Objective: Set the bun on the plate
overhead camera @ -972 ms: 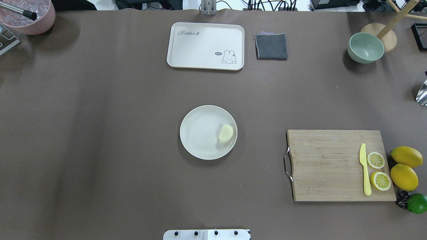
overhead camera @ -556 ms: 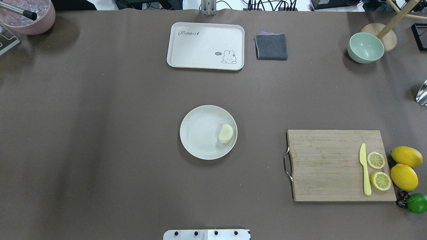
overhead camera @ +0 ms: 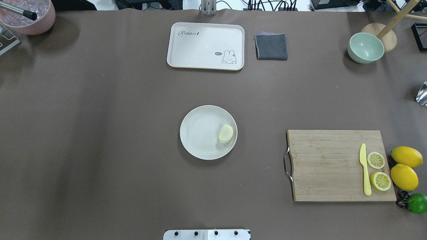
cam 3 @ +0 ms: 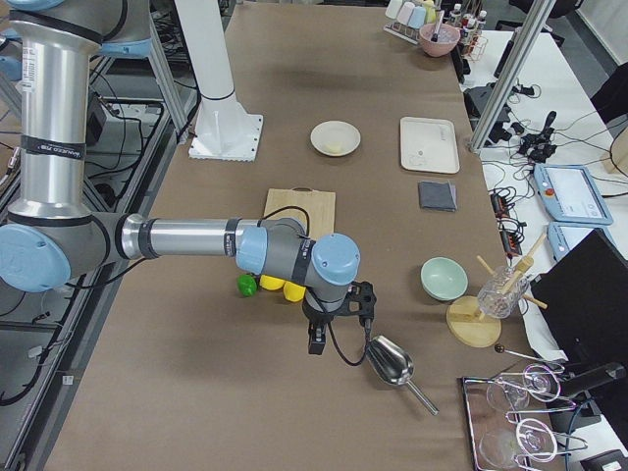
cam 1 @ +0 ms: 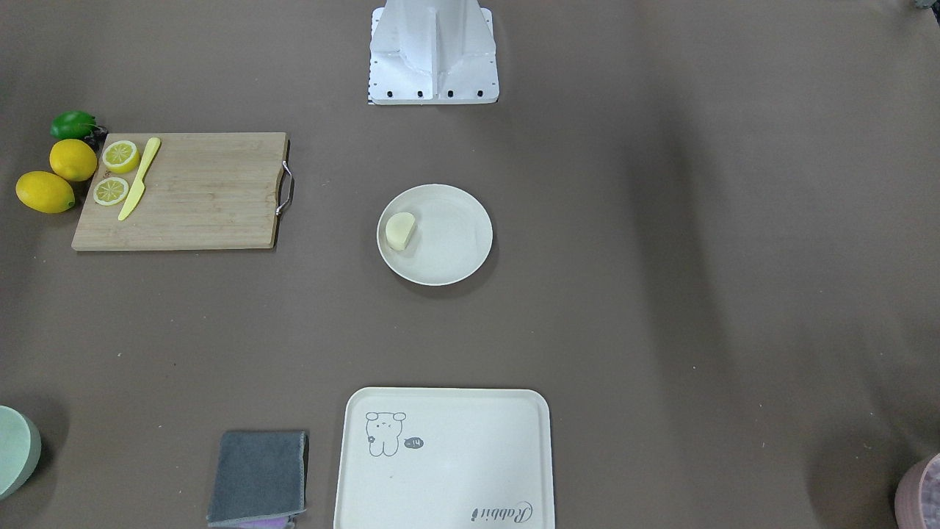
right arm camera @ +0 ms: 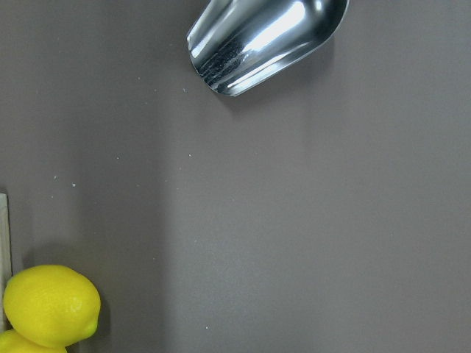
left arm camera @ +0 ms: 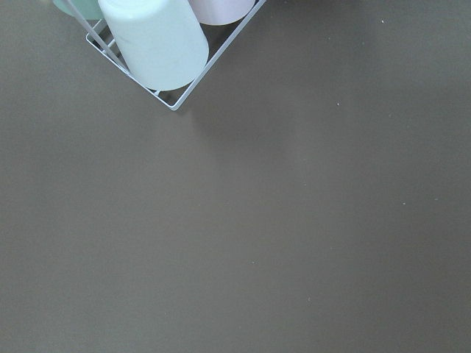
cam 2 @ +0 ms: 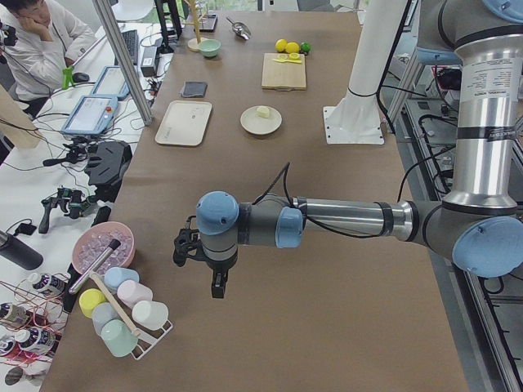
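The pale cream bun (overhead camera: 226, 133) (cam 1: 400, 230) lies on the round off-white plate (overhead camera: 200, 133) (cam 1: 455, 242), close to the rim on the robot's right side. Nothing touches either of them. Neither arm reaches into the overhead or front views. My left gripper (cam 2: 216, 286) hangs over bare table at the far left end, near a cup rack (left arm camera: 154, 44). Over the far right end hangs my right gripper (cam 3: 316, 343), beside a metal scoop (right arm camera: 257, 40). I cannot tell whether either gripper is open or shut.
A cream tray (overhead camera: 205, 46) and a grey cloth (overhead camera: 271, 46) lie at the back. A cutting board (overhead camera: 330, 165) holds a yellow knife (overhead camera: 365, 170) and lemon halves (overhead camera: 376, 160); whole lemons (overhead camera: 405, 166) and a lime (overhead camera: 417, 203) sit beside it. A green bowl (overhead camera: 365, 47) stands back right.
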{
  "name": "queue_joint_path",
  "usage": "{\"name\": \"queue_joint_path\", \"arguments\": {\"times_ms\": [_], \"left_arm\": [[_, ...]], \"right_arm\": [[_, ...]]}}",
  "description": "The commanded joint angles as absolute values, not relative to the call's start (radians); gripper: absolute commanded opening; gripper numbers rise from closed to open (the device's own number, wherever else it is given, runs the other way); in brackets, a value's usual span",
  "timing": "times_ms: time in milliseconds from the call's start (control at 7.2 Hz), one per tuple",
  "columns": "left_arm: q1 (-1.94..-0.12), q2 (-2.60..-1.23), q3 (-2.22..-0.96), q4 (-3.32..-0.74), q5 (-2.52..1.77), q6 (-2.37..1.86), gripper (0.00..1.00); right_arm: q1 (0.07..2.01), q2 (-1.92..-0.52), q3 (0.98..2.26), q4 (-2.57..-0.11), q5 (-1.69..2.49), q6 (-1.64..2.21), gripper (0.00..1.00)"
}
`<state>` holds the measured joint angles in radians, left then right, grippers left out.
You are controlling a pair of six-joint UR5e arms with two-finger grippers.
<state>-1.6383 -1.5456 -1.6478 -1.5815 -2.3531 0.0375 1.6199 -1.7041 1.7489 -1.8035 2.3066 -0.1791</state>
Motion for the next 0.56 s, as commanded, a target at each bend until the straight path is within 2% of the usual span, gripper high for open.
{"name": "queue_joint_path", "arguments": {"times_ms": [0,417], "left_arm": [[-1.638,-1.546,-1.649,-1.582,-2.353,0.038,0.98],[-1.629,-1.555,-1.647,-1.577,-2.353,0.035,0.98]], "right_arm": [[1.623,-1.718,1.741,-1.795,2.284,-0.179,1.0],[1.628,-1.718,1.752,-1.793,2.28,-0.187,1.0]]}}
